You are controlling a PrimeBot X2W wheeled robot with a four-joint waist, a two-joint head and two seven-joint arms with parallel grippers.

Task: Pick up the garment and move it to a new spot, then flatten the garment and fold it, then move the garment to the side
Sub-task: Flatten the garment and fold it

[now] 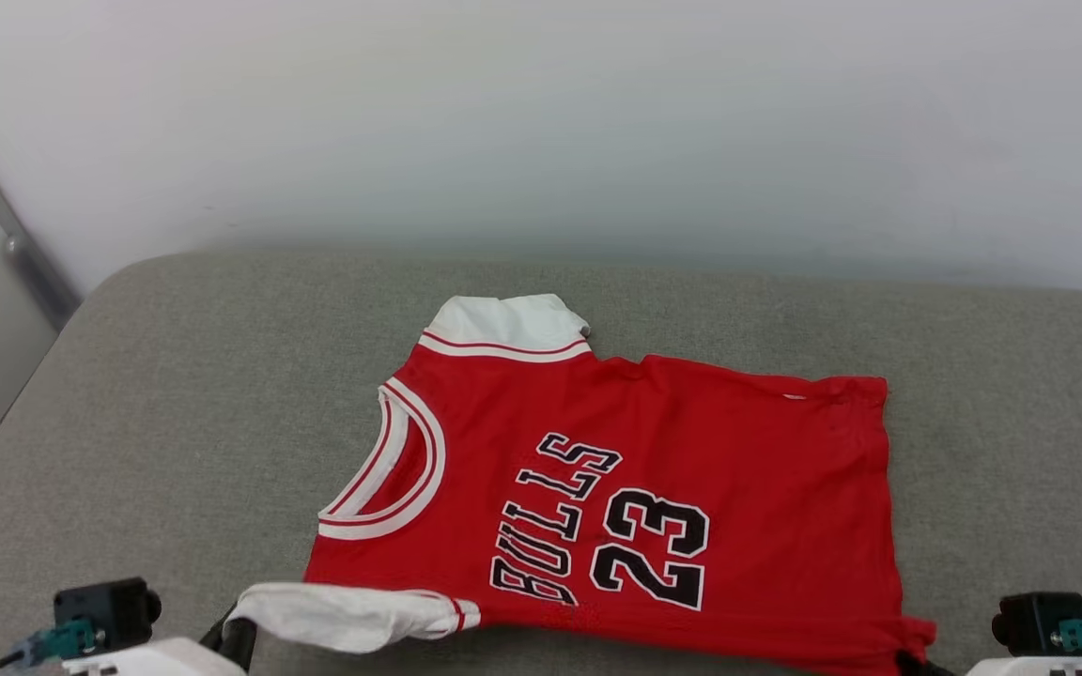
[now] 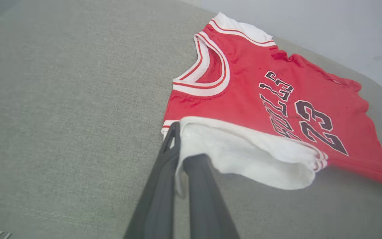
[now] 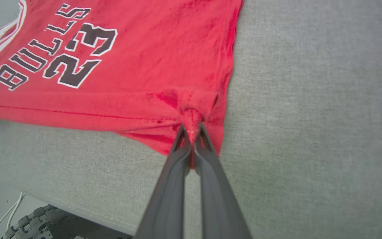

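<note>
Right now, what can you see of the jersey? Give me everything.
The garment is a red jersey of thin, soft-looking fabric, with white sleeves, red-and-white striped trim and black, white-edged "BULLS 23" lettering. It lies front up, mostly flat with light wrinkles, on the gray cushion, neck toward the robot's left. The left gripper pinches the near white sleeve; the right gripper pinches the near hem corner, bunching the cloth there.

I read the garment (image 1: 748, 488) as thin matt cloth; the cushion (image 1: 175, 422) looks coarse grey weave, probably upholstery.
</note>
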